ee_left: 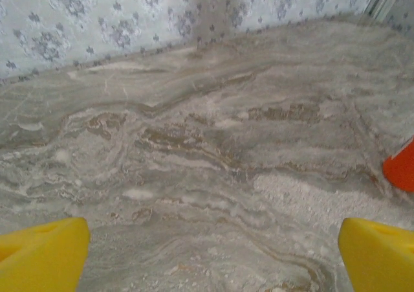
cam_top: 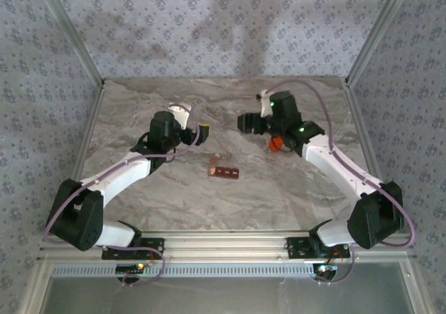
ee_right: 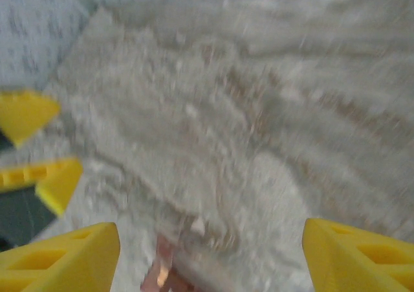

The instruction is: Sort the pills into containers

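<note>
Right end effector point(ee_right: 210, 230) hangs open above the table point(ee_right: 272, 98), wrist turned leftward.

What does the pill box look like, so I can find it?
Start at the marble table, in the gap between the left arm and the right arm. The containers are a small dark red-brown strip lying there. The orange bottle beside the right arm is brighter.
</note>
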`<action>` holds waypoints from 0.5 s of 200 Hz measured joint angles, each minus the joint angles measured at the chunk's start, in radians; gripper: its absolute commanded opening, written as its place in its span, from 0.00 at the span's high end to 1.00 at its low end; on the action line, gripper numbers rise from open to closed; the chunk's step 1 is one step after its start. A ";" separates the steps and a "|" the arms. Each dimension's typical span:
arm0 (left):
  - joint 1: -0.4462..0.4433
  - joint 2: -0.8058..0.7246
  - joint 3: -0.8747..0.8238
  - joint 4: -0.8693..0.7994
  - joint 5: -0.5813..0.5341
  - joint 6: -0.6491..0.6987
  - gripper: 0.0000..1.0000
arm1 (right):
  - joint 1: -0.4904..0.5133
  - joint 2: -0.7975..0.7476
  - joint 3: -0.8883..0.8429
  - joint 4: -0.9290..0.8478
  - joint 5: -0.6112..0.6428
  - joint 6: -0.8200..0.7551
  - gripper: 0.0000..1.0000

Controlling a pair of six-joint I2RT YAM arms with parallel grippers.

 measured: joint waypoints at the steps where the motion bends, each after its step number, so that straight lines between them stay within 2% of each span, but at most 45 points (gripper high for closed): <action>1: 0.000 0.001 0.002 -0.001 0.000 0.000 0.02 | 0.002 0.000 -0.003 -0.001 0.000 0.000 0.24; 38: 0.004 0.103 0.113 -0.113 0.027 0.029 0.02 | 0.079 0.056 -0.127 -0.039 0.012 0.005 0.24; 56: 0.004 0.160 0.170 -0.168 0.045 0.037 0.08 | 0.103 0.092 -0.155 -0.043 0.016 0.005 0.24; 77: 0.004 0.226 0.229 -0.238 0.071 0.054 0.31 | 0.137 0.152 -0.158 -0.043 0.022 0.005 0.25; 89: 0.004 0.261 0.262 -0.278 0.086 0.054 0.57 | 0.159 0.187 -0.157 -0.043 0.028 0.004 0.25; 100: 0.004 0.290 0.288 -0.311 0.096 0.056 0.76 | 0.177 0.217 -0.156 -0.043 0.036 0.003 0.25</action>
